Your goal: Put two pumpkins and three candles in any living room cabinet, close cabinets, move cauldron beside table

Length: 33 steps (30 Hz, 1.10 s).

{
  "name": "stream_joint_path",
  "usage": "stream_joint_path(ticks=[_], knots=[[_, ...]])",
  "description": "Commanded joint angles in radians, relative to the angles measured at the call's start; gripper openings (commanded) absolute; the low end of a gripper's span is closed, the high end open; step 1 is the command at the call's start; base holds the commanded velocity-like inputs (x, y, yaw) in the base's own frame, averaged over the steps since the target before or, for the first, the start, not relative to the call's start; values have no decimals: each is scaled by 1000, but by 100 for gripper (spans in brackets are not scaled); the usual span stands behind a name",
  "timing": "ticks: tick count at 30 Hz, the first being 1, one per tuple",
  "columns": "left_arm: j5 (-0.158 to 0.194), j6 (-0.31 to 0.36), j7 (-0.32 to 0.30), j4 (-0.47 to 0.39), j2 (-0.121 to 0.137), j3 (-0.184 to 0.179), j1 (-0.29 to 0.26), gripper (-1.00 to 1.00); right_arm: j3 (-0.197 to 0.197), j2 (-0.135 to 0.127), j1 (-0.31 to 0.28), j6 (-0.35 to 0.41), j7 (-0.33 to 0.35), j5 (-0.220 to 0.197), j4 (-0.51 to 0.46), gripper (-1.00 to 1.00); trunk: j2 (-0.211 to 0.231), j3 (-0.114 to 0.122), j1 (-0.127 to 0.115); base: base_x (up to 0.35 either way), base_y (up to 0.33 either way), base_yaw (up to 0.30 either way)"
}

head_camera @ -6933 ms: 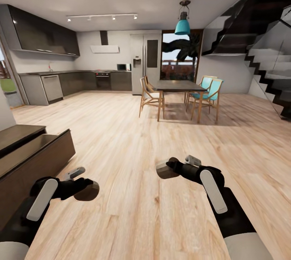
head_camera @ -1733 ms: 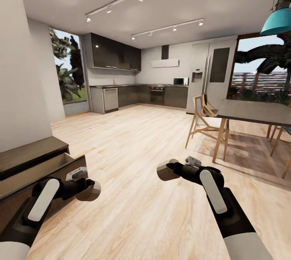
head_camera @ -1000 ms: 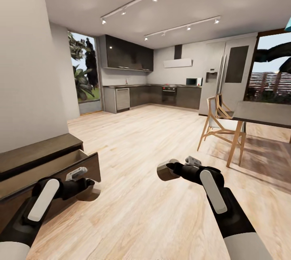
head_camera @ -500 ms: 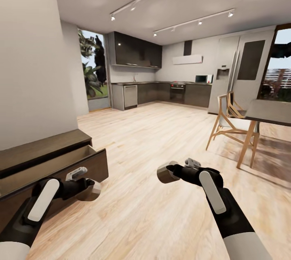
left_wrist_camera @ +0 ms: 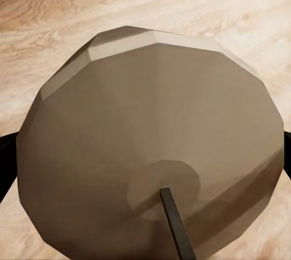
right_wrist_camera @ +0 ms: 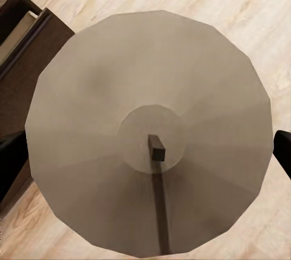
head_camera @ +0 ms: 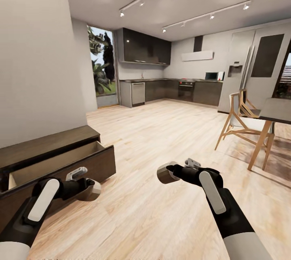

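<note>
— what's it carrying?

— each claw is clamped on a stubby beige-grey wax candle. the left gripper (head_camera: 89, 191) has one candle (left_wrist_camera: 151, 145), wick end facing its wrist camera; the right gripper (head_camera: 166, 171) has the other candle (right_wrist_camera: 151, 133). the jaws are spread just as wide as the wax, black fingers (right_wrist_camera: 284, 151) showing at the candle's edge.

— and the cupboard?

— the long low dark-brown wooden cabinet (head_camera: 48, 147) stands against the wall, just behind the left claw. one handle-less drawer (head_camera: 60, 162) is pulled out, pale beige inside. the left candle hangs short of the drawer's front panel, not yet over the opening. the right claw is well apart from it, over bare wooden floor (head_camera: 161, 139).

— what worries you?

— the left claw looks low against that front panel. i'd guess if the base rolls closer without the arm lifting, the candle knocks the panel and twists out of the jaws. letting go early would drop it on the floor, and it's round, so it'd roll. i can't spot pumpkins or the cauldron from here.
</note>
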Motion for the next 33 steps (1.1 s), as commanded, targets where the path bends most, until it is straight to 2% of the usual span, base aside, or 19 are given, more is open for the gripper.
stream_joint_path(ticks=[1, 25, 33], knots=[[8, 3, 9, -1, 0, 0, -1, -100, 0, 0, -1, 1, -12, -12, -1, -100, -1, -3, 0, 0, 0, 148], [7, 3, 9, -2, 0, 2, -1, -100, 0, 0, -1, 1, -12, -12, -2, -100, -1, -37, 0, 0, 0, 148], [7, 3, 9, -2, 0, 0, -1, -100, -2, -1, -1, -1, -10, -10, -17, -100, 1, -18, -4, 0, 0, 148]])
